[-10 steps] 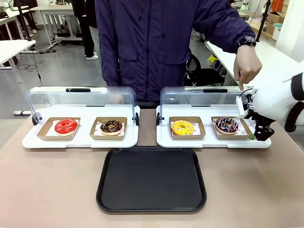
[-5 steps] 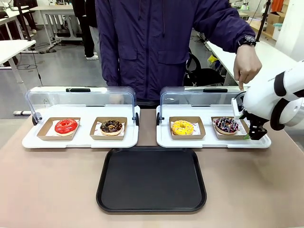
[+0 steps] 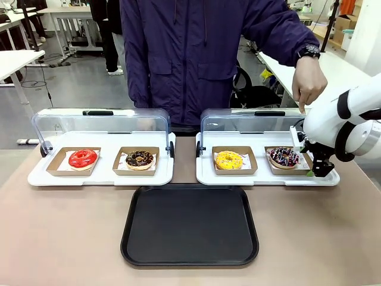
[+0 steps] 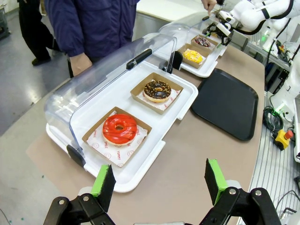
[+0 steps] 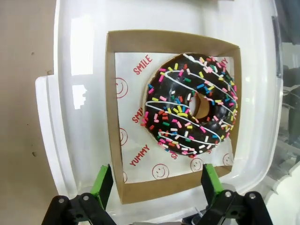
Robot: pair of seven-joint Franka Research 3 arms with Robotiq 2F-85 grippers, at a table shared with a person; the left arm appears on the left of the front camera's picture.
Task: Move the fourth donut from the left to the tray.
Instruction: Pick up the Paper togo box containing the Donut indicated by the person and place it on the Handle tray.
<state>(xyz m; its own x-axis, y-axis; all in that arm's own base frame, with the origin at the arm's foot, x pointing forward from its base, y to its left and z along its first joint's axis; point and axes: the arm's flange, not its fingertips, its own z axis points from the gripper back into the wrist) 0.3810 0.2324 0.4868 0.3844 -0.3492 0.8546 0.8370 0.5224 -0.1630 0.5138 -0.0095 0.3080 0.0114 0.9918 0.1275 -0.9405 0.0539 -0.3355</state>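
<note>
The fourth donut sits at the white tray's right end, right gripper wide open over its holder's edge: approach step, next likely lowering to pinch.

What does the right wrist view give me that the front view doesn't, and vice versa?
Right wrist: the red SMILE and YUMMY print on the liner paper, and the right gripper open at the cardboard holder edge. Front: the black tray, the yellow donut, the person's hand. Both: the fourth donut in its holder.
</note>
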